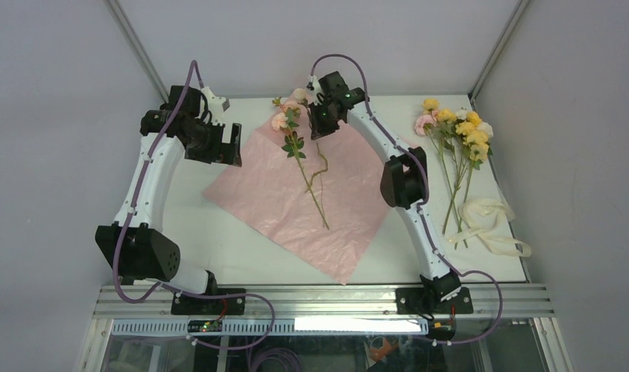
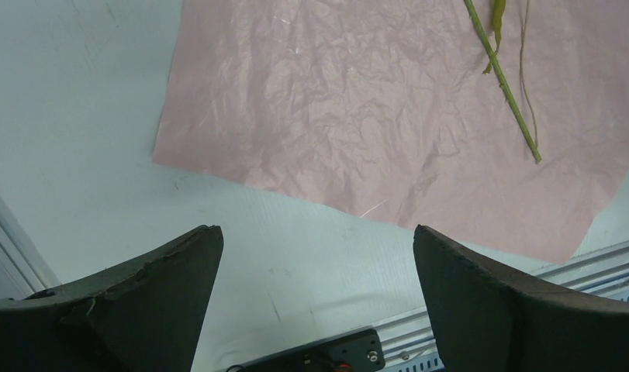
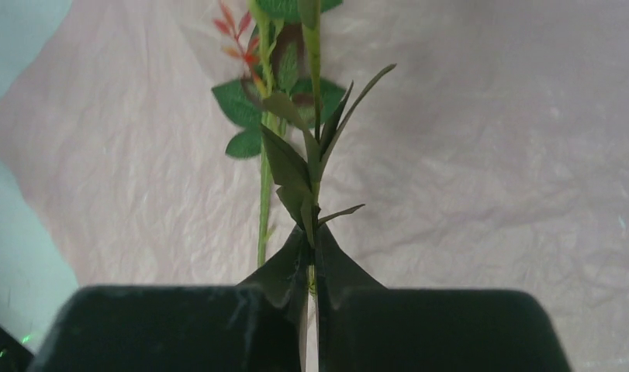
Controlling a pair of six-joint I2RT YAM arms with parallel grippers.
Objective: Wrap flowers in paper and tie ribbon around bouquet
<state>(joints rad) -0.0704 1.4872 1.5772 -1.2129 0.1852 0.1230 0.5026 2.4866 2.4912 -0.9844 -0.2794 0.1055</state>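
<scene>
While the right gripper (image 3: 311,267) pinches a leafy green artificial flower stem (image 3: 312,147), the left gripper (image 2: 317,240) hangs wide open.
The right arm (image 1: 408,186) reaches to the 12 o'clock corner of the crinkly pale-pink paper sheet (image 1: 295,209); the left arm (image 1: 152,174) bends at its 10 o'clock; loose yellow-and-pink flowers (image 1: 454,128) lie at 2 o'clock.

table (image 1: 218,252) | paper (image 1: 276,203) centre, pink face up | flowers (image 1: 460,129) far right | ribbon (image 1: 486,215) beside stems
</scene>
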